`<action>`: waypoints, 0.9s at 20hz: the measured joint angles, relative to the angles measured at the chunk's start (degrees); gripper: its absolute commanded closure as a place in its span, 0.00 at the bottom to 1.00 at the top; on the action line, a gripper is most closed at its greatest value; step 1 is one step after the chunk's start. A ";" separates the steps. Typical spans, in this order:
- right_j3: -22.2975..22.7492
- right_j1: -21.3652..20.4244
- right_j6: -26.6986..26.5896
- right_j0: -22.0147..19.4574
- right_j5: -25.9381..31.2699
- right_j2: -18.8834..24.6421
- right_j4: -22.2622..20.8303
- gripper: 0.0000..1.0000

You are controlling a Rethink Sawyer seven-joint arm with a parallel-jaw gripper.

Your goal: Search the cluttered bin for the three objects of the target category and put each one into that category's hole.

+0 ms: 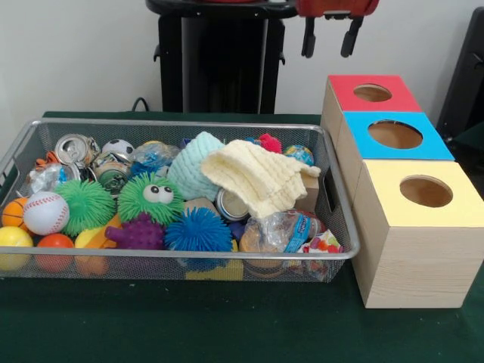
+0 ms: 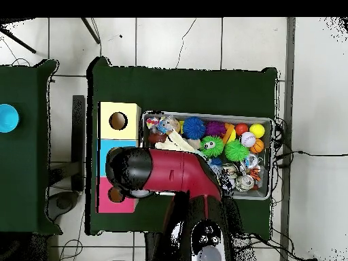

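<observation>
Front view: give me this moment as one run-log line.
gripper: open, raised, empty | bin: cluttered | yellow cloth: on top | boxes: three, holes empty

— What carries it all?
— A dark green table [image 1: 227, 325].
— And directly on it?
— A wire mesh bin [image 1: 181, 266], with three wooden boxes [image 1: 412, 265] in a row just beside it: yellow-, blue- and red-topped.

Three pale wooden boxes carry a red top [image 1: 372, 92], a blue top [image 1: 396, 134] and a yellow top [image 1: 425, 191]. In the silver mesh bin [image 1: 189, 257] lie a cream knitted cloth [image 1: 261, 178], a mint knitted hat [image 1: 193, 162], a white baseball [image 1: 45, 212] with red stitching, a black-and-white soccer ball [image 1: 117, 148], green [image 1: 85, 206], blue [image 1: 198, 231] and purple [image 1: 140, 233] spiky balls. The table [image 1: 227, 325] is dark green
</observation>
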 measured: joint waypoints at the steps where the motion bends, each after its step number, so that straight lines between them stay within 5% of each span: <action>1: -0.02 0.09 0.00 0.00 -0.01 0.00 0.01 0.00; 18: -3.63 3.50 1.01 1.60 -0.01 -1.85 0.07 0.00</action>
